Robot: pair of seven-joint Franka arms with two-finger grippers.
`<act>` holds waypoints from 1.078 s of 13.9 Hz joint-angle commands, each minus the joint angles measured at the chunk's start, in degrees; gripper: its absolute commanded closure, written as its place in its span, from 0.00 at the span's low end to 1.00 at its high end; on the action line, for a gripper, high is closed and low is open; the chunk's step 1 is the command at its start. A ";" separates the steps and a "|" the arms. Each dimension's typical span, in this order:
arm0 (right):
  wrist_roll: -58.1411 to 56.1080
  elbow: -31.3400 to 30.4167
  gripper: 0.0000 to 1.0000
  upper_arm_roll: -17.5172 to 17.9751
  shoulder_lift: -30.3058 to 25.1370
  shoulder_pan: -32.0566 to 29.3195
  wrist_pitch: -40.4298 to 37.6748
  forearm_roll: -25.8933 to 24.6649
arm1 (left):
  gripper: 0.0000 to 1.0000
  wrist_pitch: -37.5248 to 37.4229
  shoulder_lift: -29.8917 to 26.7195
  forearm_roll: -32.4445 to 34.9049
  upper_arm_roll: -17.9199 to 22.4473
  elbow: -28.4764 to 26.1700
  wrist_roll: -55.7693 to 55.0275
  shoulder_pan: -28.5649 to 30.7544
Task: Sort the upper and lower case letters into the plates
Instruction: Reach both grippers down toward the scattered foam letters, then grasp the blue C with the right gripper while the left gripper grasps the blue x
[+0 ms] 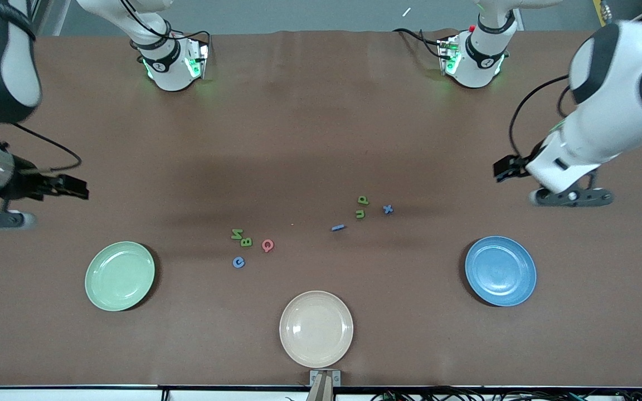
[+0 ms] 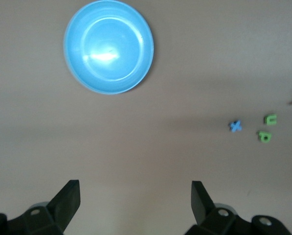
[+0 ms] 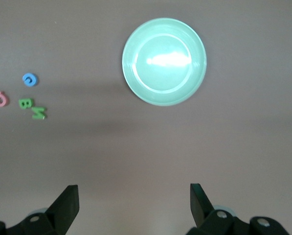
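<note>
While both arms move aloft, I note left gripper (image 2: 135, 200) fingers spread wide, empty, over bare table near blue plate (image 1: 500, 271); right gripper (image 3: 134, 204) likewise, near green plate (image 1: 120, 275); M (image 1: 236, 233), B (image 1: 246, 241), Q (image 1: 267, 245), G (image 1: 238, 262) clustered mid-table; p (image 1: 363, 200), u (image 1: 360, 214), x (image 1: 388, 209), l (image 1: 337, 227) toward blue plate.

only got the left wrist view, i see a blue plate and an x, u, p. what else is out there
Observer: A pale green plate sits toward the right arm's end of the table.
Operator: more letters?
Observer: Green M, green B, red Q and blue G lie clustered between the green plate and your letters.
Operator: other arm busy?
Observer: The right gripper is moving, open and empty.
</note>
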 commanded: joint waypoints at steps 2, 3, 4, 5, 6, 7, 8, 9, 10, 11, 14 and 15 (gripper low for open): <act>-0.01 1.25 0.00 -0.13 6.89 2.67 7.19 3.46 | 0.00 15.95 4.94 0.07 -0.81 -8.01 -10.89 -5.26; 0.61 1.51 0.00 -0.13 10.22 4.42 9.21 4.25 | 0.00 18.16 8.62 0.07 -0.81 -7.58 -14.67 -6.93; 3.83 1.51 0.00 -0.13 13.13 5.74 12.10 6.61 | 0.01 20.88 11.36 0.16 -0.72 -7.58 -18.01 -9.39; 7.87 1.51 0.00 -0.13 14.99 6.71 15.61 8.98 | 0.06 23.43 13.99 1.11 -0.72 -7.49 -22.31 -11.15; 11.04 1.51 0.00 -0.13 16.92 8.29 18.86 9.09 | 0.08 24.67 16.46 3.12 -0.81 -6.62 -26.79 -11.95; 14.55 1.60 0.00 -0.22 18.94 10.83 21.85 8.83 | 0.10 25.03 19.01 4.80 -0.81 -5.65 -30.49 -12.74; 19.63 1.60 0.00 -0.31 20.61 12.33 25.10 8.65 | 0.12 25.91 21.12 5.86 -0.81 -4.77 -34.26 -14.32; 25.08 1.60 0.00 -0.31 21.59 13.65 28.35 8.22 | 0.12 27.48 23.05 6.04 -0.72 -4.33 -37.78 -15.29; 29.66 1.60 0.00 -0.39 22.81 15.06 30.13 7.60 | 0.13 29.24 24.21 6.22 -0.81 -4.32 -39.47 -15.30; 34.06 1.69 0.00 -0.39 24.04 15.60 31.62 7.25 | 0.14 30.30 24.91 6.22 -0.81 -4.50 -39.75 -15.39; 42.25 2.04 0.00 -0.57 26.86 17.26 34.88 6.81 | 0.18 32.67 27.11 6.13 -0.90 -4.50 -41.41 -16.44; 44.10 2.13 0.00 -0.57 28.00 18.05 36.02 5.41 | 0.21 34.60 28.16 6.13 -0.81 -4.67 -43.16 -17.75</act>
